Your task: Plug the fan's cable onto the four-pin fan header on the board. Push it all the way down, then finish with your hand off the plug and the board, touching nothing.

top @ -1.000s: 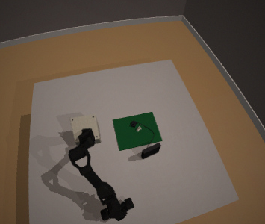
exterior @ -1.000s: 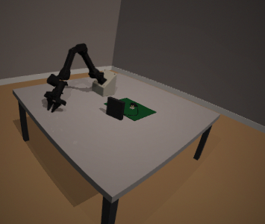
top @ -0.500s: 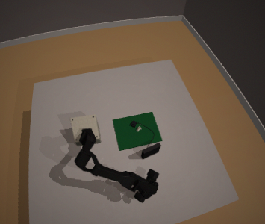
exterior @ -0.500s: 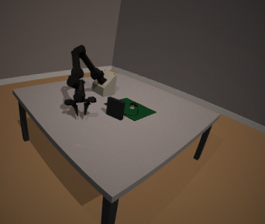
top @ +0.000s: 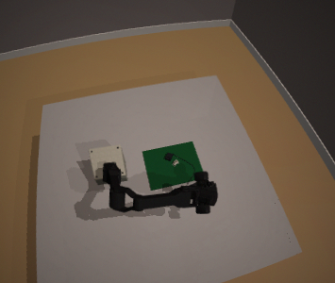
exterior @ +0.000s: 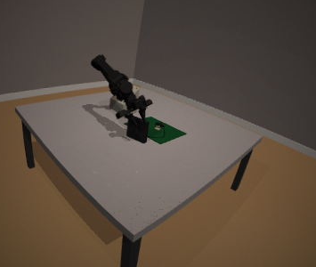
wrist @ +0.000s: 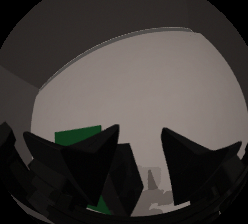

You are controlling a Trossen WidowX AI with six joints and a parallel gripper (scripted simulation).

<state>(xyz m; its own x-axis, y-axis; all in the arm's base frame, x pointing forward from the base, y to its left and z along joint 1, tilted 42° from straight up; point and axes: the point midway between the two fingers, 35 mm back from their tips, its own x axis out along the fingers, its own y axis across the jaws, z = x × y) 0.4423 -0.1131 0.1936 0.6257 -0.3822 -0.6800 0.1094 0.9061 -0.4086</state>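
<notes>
Got the plug (top: pixel 169 157) (exterior: pixel 158 125) on the green board (top: pixel 159 174) (exterior: pixel 173 133) (wrist: pixel 78 136), right by the small pale header (top: pixel 175 162) (exterior: pixel 158 127). Looks black, blocky and tiny at this scale – can't make out pins or a latch. Can't confirm any seating; in the top view, shows off to one side of the header. See thin dark cable (top: pixel 186 161) (exterior: pixel 158 137) curving from the plug across the board toward the black fan (exterior: pixel 137 130) (wrist: pixel 128 175), a flat squarish slab standing on edge on the pale desk (top: pixel 96 245) (exterior: pixel 180 173) (wrist: pixel 144 75). Have the end effector (top: pixel 206 193) (exterior: pixel 138 119) (wrist: pixel 140 130) down near the fan – fingers partly spread, pinching nothing. Can't tell about contact with the fan.
</notes>
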